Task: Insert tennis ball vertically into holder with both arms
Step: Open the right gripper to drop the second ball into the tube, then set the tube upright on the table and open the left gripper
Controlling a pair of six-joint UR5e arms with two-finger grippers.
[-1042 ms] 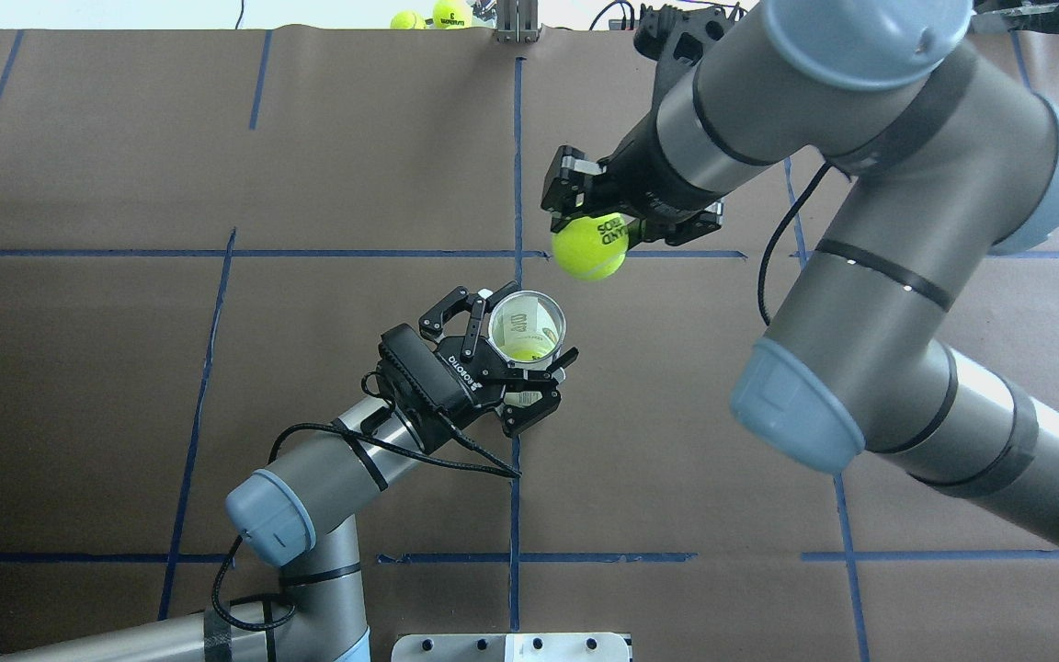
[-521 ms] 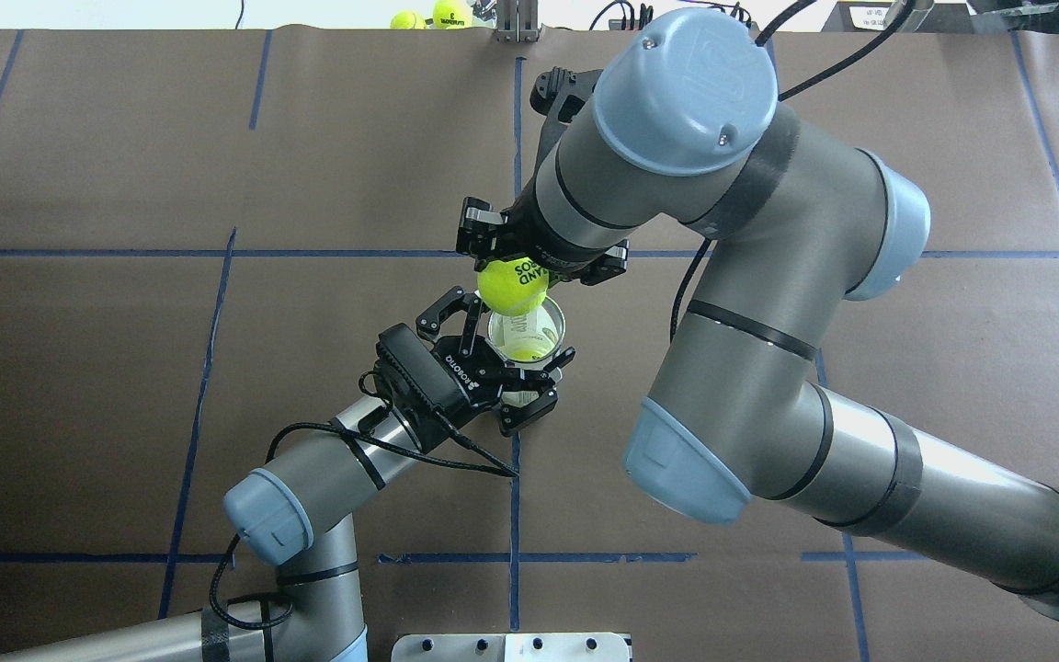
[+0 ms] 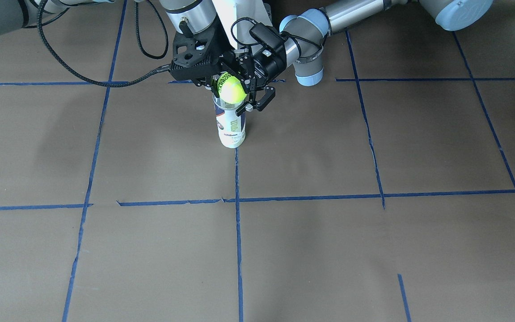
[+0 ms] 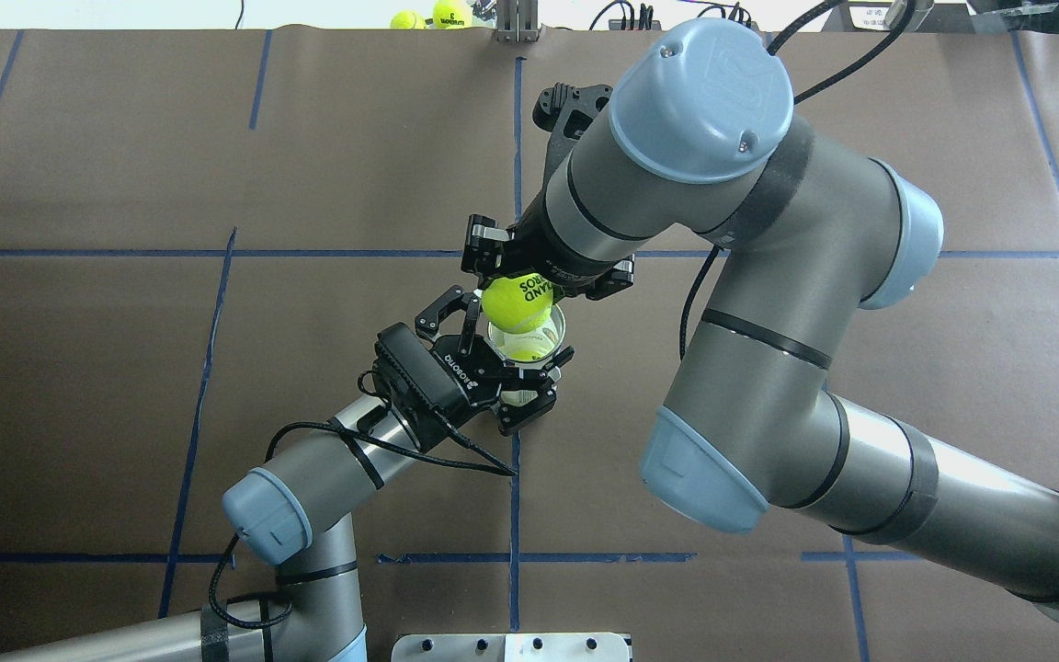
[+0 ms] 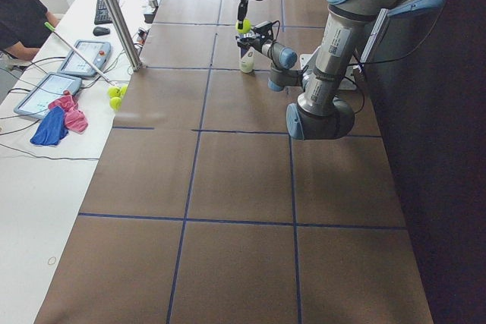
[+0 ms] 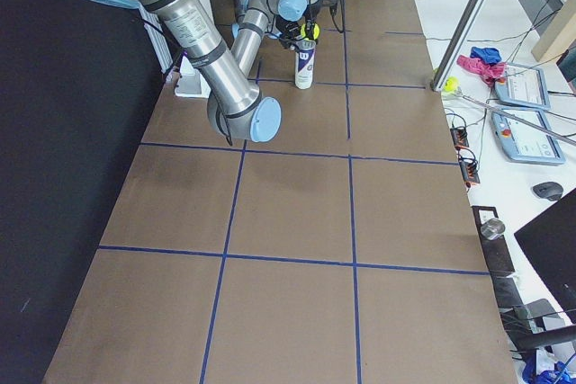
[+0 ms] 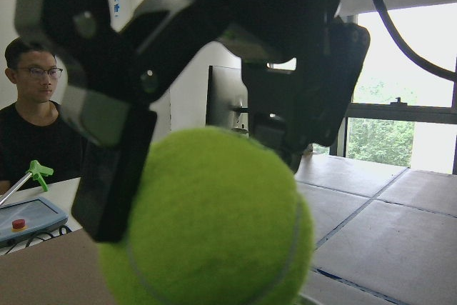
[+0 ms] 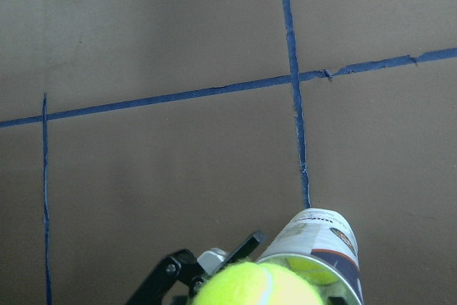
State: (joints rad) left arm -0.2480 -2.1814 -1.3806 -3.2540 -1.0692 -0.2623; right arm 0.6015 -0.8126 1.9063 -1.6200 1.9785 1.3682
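The holder (image 3: 230,127), a clear can with a white and navy label, stands upright on the brown table. My left gripper (image 4: 513,370) is open around the holder's upper part, just below the rim (image 4: 559,333). My right gripper (image 4: 529,280) is shut on the tennis ball (image 4: 516,303) and holds it directly above the holder's open mouth, partly covering it. In the front view the tennis ball (image 3: 232,90) sits just above the rim. Another yellow ball (image 4: 528,353) lies inside the can. The left wrist view shows the held ball (image 7: 214,226) close up between black fingers (image 7: 114,169).
Spare tennis balls (image 4: 433,16) and a metal post (image 4: 516,23) stand at the table's far edge. A white base plate (image 4: 511,646) is at the near edge. An operator (image 5: 19,13) sits beyond the table with tablets (image 5: 80,57). My right arm's big elbow (image 4: 704,478) hangs over the table's middle right.
My right arm has swung left and toward me with the tennis ball, from well to the right of the holder to over its mouth. My left gripper and the holder have stayed put.
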